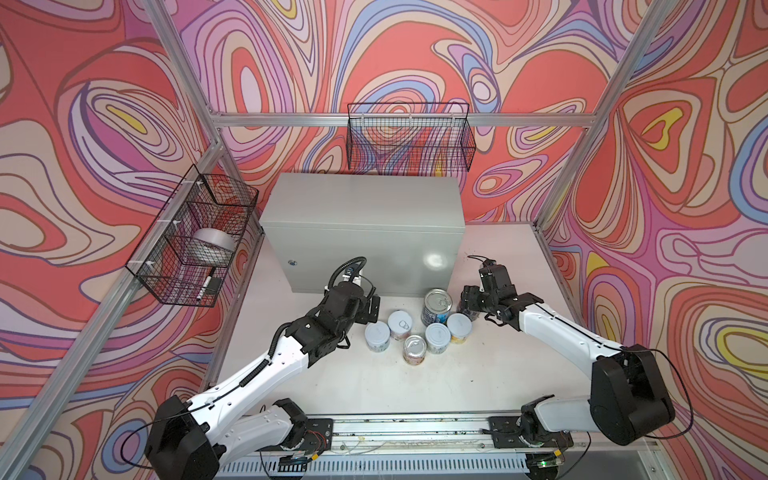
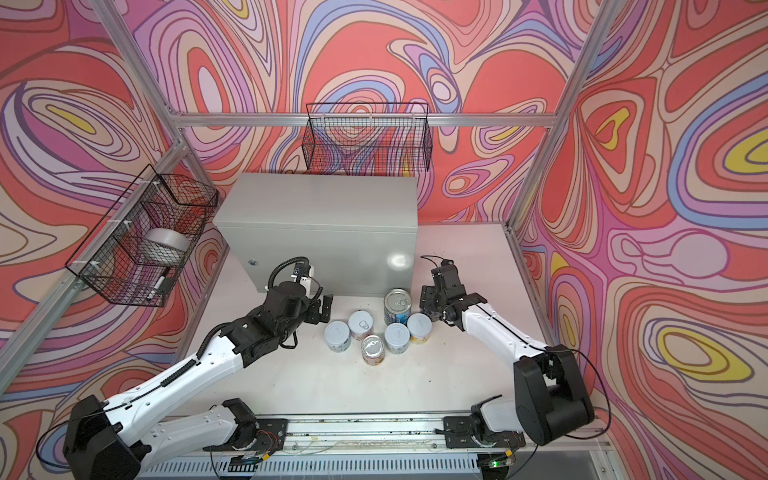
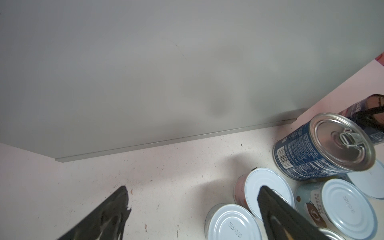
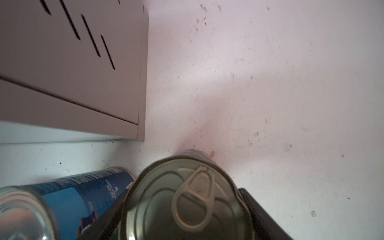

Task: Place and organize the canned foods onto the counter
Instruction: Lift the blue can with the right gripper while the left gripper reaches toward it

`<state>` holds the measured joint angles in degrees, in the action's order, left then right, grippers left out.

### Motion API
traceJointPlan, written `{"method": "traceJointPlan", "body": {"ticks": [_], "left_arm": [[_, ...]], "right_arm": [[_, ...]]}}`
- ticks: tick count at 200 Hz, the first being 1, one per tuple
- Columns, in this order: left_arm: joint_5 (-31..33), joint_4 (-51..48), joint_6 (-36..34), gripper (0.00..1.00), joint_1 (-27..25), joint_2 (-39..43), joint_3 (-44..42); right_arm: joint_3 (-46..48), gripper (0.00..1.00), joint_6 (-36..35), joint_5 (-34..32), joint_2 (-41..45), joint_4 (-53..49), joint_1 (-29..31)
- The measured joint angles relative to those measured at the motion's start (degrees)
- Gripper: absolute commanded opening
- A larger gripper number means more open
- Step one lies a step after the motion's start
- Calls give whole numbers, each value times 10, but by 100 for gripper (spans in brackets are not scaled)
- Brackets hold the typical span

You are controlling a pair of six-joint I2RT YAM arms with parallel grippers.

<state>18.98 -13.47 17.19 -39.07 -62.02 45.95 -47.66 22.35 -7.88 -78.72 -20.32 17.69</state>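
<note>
The grey counter point(image 1: 361, 208) point(image 2: 320, 208) stands at the back of the white table. In front of it, in both top views, stand a tall dark-blue can point(image 1: 436, 305) point(image 2: 397, 305) and several short cans point(image 1: 437, 337) point(image 2: 397, 337). My right gripper point(image 1: 469, 305) point(image 2: 430, 307) point(image 4: 182, 199) is shut on a second tall dark-blue can point(image 4: 187, 207), one finger point(image 4: 259, 212) on each side of it. My left gripper point(image 1: 374, 309) point(image 2: 326, 309) point(image 3: 193, 188) hangs open left of the cluster, one fingertip point(image 3: 268, 199) over a short can point(image 3: 268, 187), holding nothing.
A black wire basket point(image 1: 409, 137) hangs on the back wall above the counter. Another basket point(image 1: 195, 237) on the left wall holds a grey tape roll point(image 1: 212, 245) and a marker. The rail with the arm bases point(image 1: 411, 432) runs along the table's front edge.
</note>
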Motion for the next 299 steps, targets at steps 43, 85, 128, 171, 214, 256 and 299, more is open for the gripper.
{"method": "traceJointPlan", "body": {"ticks": [43, 85, 128, 171, 214, 256, 299], "left_arm": [[-14, 1, 0, 100, 0, 0, 0], [-67, 19, -19, 100, -2, -1, -1], [-122, 48, -40, 100, -16, -13, -1], [-158, 56, -68, 100, -43, -61, 17], [-195, 81, -80, 100, -73, -98, 40], [-205, 113, -78, 100, -93, -133, 54], [-207, 102, -80, 100, -109, -188, 114]], "right_arm": [[-16, 54, 13, -10, 2, -48, -1], [-54, 54, 23, -3, 3, -110, -12], [-99, 53, 38, 9, 19, -145, -16], [-135, 52, 46, 24, 29, -179, -16], [-172, 52, 48, 44, 45, -223, -17], [-197, 51, 48, 70, 75, -247, -19], [-209, 51, 51, 107, 78, -261, -19]]}}
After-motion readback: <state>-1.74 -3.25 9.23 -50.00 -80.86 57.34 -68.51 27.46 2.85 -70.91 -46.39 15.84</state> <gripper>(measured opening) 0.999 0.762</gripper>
